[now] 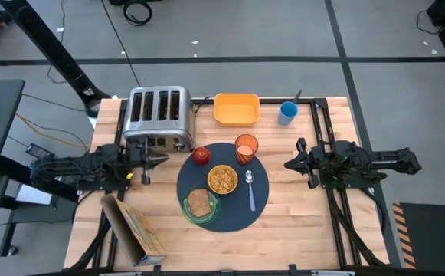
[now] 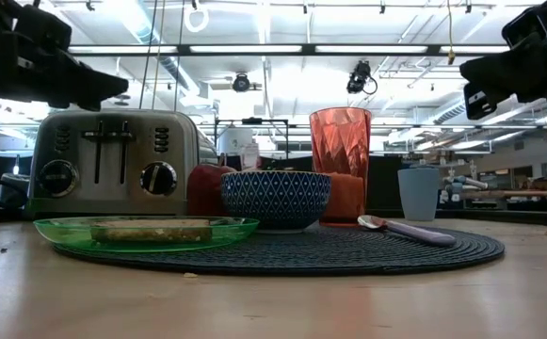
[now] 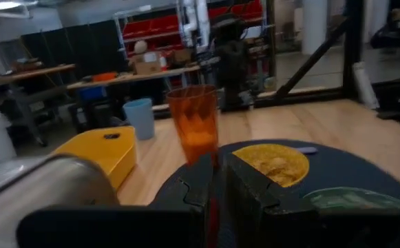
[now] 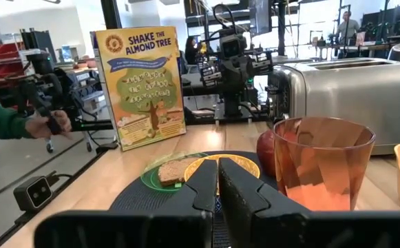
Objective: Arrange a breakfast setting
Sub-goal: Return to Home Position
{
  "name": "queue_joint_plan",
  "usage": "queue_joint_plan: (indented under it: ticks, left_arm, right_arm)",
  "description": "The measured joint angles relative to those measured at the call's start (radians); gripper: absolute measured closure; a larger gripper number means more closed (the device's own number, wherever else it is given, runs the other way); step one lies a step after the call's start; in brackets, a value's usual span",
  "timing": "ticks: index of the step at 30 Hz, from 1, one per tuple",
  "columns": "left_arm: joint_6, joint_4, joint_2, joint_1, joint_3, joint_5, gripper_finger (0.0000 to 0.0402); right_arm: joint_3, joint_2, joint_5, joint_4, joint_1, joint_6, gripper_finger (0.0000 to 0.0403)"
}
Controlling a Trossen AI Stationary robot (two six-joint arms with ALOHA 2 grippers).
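The dark blue-grey round mat (image 1: 233, 216) lies mid-table. On it stand the yellow bowl (image 1: 222, 179) with cereal, the green plate (image 1: 209, 215) bearing the toast slice (image 1: 199, 202), the orange cup (image 1: 246, 148) and the lilac-handled spoon (image 1: 251, 192). The red apple (image 1: 201, 156) sits at the mat's far left rim. My left gripper (image 1: 161, 159) hovers slightly open left of the apple, in front of the toaster. My right gripper (image 1: 289, 163) hovers shut right of the mat. Both are empty and above the table in the low view, where the bowl (image 2: 275, 198) and cup (image 2: 341, 155) also show.
The silver toaster (image 1: 158, 116) stands at the far left, the yellow tub (image 1: 236, 109) and a blue cup (image 1: 287, 113) along the far edge. A cereal box (image 1: 134, 230) is at the near left. A person's hand (image 4: 45, 124) shows beyond the table.
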Motion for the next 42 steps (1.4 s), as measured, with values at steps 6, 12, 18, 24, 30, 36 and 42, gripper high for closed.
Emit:
queue_joint_plan:
  ticks: [6,12,18,24,30,36,42]
  left_arm:
    - [0.000,0.022,0.013,0.000,0.000,-0.023,0.0356]
    - [0.000,0.028,0.013,0.000,0.000,-0.027,0.0356]
    - [0.000,0.034,0.014,0.000,0.000,-0.026,0.0356]
    - [-0.001,0.036,0.013,0.000,0.000,-0.026,0.0356]
    - [-0.001,0.037,0.014,0.000,0.000,-0.024,0.0356]
    - [-0.001,0.038,0.014,0.000,-0.001,-0.023,0.0356]
    - [-0.001,0.038,0.014,0.000,-0.001,-0.023,0.0356]
  right_arm:
    - [0.000,0.000,0.000,0.000,0.000,0.000,0.0378]
    - [0.000,0.000,0.000,0.000,0.000,0.000,0.0378]
    - [0.000,0.000,0.000,0.000,0.000,0.000,0.0378]
    - [0.000,0.000,0.000,0.000,0.000,0.000,0.0378]
    - [0.000,0.000,0.000,0.000,0.000,0.000,0.0377]
    - [0.000,0.000,0.000,0.000,0.000,0.000,0.0376]
    - [0.000,0.000,0.000,0.000,0.000,0.000,0.0376]
